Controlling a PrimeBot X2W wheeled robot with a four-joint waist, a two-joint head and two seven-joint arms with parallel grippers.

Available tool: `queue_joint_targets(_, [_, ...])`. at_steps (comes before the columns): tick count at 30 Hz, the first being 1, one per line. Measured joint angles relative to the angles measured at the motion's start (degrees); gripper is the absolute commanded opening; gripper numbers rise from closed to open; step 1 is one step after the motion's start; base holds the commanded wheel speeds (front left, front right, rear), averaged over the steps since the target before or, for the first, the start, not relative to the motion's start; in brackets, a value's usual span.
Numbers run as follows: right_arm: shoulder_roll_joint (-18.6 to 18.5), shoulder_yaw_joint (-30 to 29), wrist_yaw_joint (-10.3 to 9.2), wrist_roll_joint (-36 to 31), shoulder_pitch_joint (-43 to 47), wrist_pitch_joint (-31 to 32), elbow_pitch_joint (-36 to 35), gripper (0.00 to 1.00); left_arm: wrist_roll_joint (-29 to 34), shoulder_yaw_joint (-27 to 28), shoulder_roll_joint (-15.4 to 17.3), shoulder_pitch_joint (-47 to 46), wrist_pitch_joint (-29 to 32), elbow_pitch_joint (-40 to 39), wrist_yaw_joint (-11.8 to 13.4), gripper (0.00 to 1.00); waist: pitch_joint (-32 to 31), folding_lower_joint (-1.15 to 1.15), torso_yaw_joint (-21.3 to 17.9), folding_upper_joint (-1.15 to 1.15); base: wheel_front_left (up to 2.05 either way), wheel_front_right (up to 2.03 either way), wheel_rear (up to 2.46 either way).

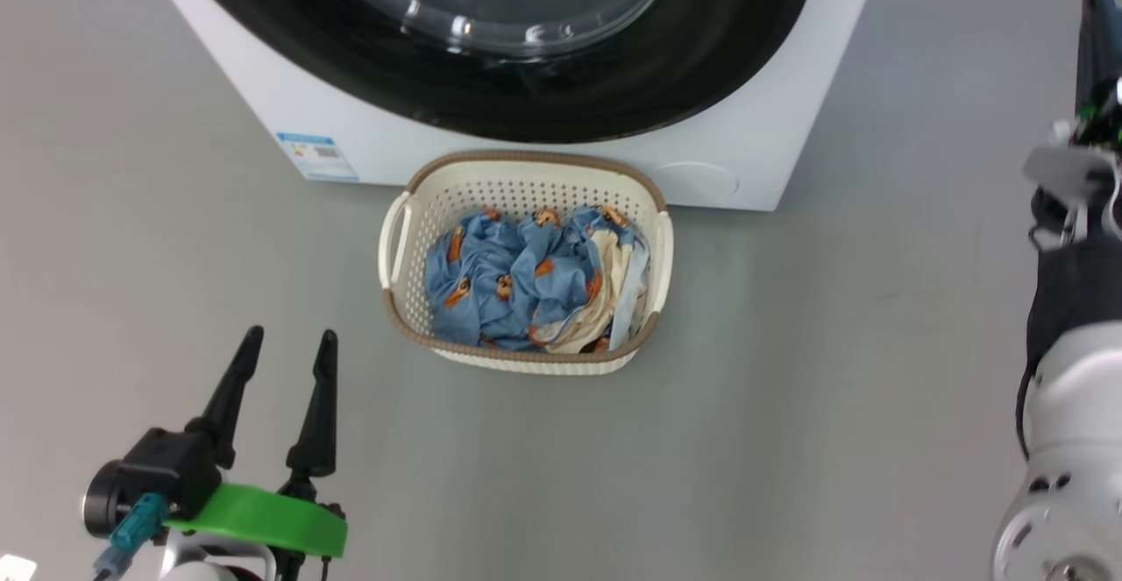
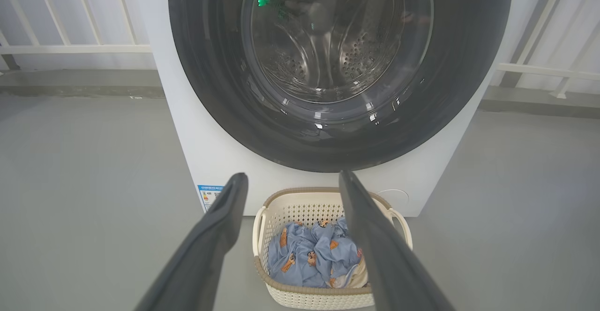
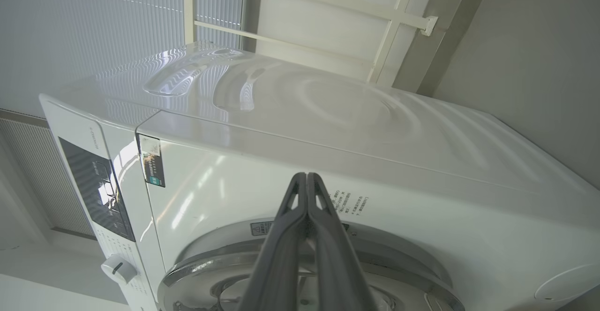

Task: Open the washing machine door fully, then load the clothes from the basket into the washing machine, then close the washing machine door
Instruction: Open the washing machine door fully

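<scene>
Closest to my head camera, the left gripper (image 1: 291, 336) sits at seven o'clock, its fingers spread wide, empty, and aimed toward twelve. In its wrist view those fingers frame the basket (image 2: 304, 192). The basket stands on the floor just in front of the washing machine (image 2: 187, 128), at six o'clock below the washing machine door (image 2: 328, 67), with the clothes (image 2: 309, 259) heaped inside. The door looks flush with the front, so I judge that opening it is the step in hand and that nothing is loaded yet.

My right gripper (image 3: 307, 176) has its fingers pinched together with nothing between them. The tips hang over the white front just past the door's rim; I cannot tell whether they touch. That wrist is rolled on its side: the control panel (image 3: 93, 189) and knob (image 3: 118, 269) sit at eight o'clock, and the embossed side panel (image 3: 328, 104) spreads across twelve. In the head view the right arm rises along the three o'clock edge, pale forearm (image 1: 1069, 441) low and gripper high, well apart from the basket.

To open the door well, I would work the closed tips behind the rim on that side. I would then pull along the door's arc rather than straight out, letting the wrist turn with the swing until the door is fully open. The left arm should stay low and back, out of the door's sweep.
</scene>
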Motion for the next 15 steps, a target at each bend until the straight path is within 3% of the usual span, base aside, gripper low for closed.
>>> queue_joint_targets(15, [-2.08, -5.19, 0.0, -14.44, -18.96, 14.64, 10.13, 0.0, -1.18, -1.67, -1.23, -4.41, -0.01, -1.04, 0.0, 1.0, 6.7, 0.0, 3.66, 0.0, 0.0, 0.0, 0.0])
